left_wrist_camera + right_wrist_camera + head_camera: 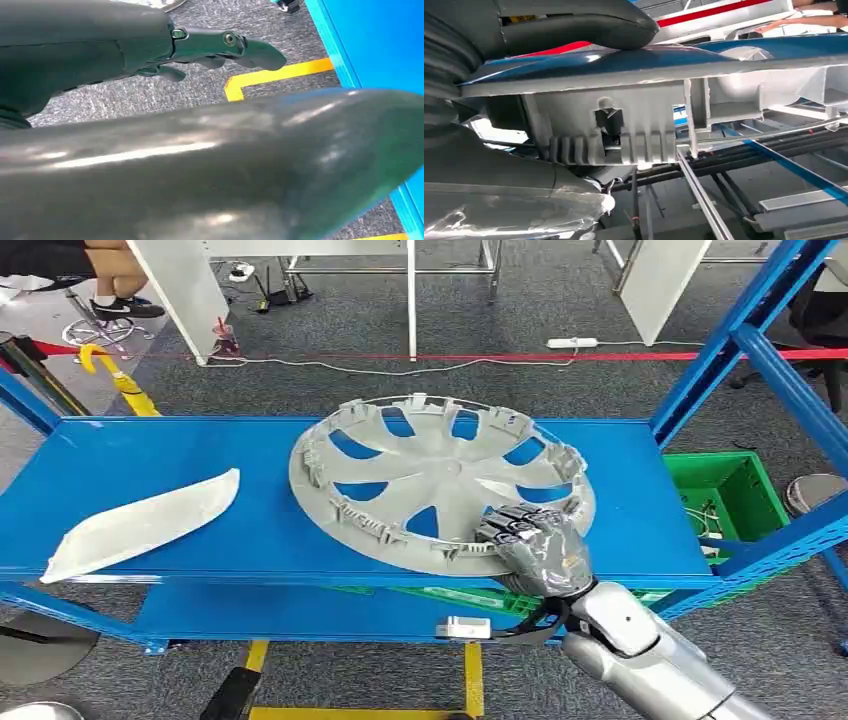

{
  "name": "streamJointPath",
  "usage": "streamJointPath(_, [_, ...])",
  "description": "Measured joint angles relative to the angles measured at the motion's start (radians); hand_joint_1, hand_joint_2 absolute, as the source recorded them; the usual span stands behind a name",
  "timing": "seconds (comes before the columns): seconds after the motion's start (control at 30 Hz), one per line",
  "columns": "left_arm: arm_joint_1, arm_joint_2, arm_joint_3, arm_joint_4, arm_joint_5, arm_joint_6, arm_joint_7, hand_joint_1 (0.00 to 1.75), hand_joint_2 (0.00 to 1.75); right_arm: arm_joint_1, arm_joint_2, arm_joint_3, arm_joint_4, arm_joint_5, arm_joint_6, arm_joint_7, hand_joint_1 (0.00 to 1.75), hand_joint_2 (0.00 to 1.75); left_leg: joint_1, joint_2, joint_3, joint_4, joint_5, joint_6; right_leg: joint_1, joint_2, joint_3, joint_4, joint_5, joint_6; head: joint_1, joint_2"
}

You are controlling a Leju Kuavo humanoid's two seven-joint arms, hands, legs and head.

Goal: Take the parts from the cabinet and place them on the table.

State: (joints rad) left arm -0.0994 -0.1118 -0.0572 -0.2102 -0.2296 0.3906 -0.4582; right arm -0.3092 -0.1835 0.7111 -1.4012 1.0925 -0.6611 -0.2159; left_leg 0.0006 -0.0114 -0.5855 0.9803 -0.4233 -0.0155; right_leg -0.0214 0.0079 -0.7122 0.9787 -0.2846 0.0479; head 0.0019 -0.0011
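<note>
Right robot hand [533, 543] is gripping the near rim of the hubcap [440, 480], fingers lying over the top edge. In the right wrist view the thumb [574, 25] is lying along one face of the rim [624, 135] and the palm is sitting against the other, so the part is clamped between them.

Hubcap is lying inner side up on the blue shelf [200, 460], its near edge overhanging the shelf front where the hand is holding it. A white panel [140, 523] is lying on the same shelf, well apart to the left, untouched.

Left robot hand [220, 47] is hanging low over grey carpet beside the shelf frame, fingers apart and holding nothing.

Step in hand, as I judge it: picking the first part off the shelf; grasp made, lift not yet begun. No destination surface is in sight, so placing is some way off.

Next move is calling for a lift clear of the shelf edge without letting the wide, one-sided load tip or twist in the grip, then a turn away from the rack uprights [720, 350].
</note>
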Motion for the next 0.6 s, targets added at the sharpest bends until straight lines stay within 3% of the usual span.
streamJointPath(0.33, [0.000, 0.000, 0.000, 0.000, -0.001, 0.017, 0.006, 0.00, 0.00, -0.004, -0.002, 0.003, -0.014, 0.004, -0.002, 0.002, 1.75, 1.75, 0.000, 0.000, 0.000, 0.000, 0.000, 0.000, 0.000, 0.000, 0.000, 0.000, 0.000, 0.000, 0.000, 0.000])
streamJointPath(0.5, [-0.001, 0.000, -0.005, 0.000, -0.038, 0.090, 0.050, 0.00, 0.00, -0.006, -0.002, 0.007, -0.014, 0.006, -0.003, 0.013, 1.75, 1.75, 0.000, 0.000, 0.000, 0.000, 0.000, 0.000, 0.000, 0.000, 0.000, 0.000, 0.000, 0.000, 0.000, 0.000])
streamJointPath(0.6, [0.000, -0.001, -0.005, 0.000, -0.039, 0.092, 0.016, 0.00, 0.00, -0.006, -0.003, 0.008, -0.014, 0.004, -0.003, 0.018, 1.75, 1.75, 0.000, 0.000, -0.001, 0.000, 0.000, 0.000, 0.000, 0.000, -0.001, 0.000, 0.000, 0.000, 0.000, 0.000])
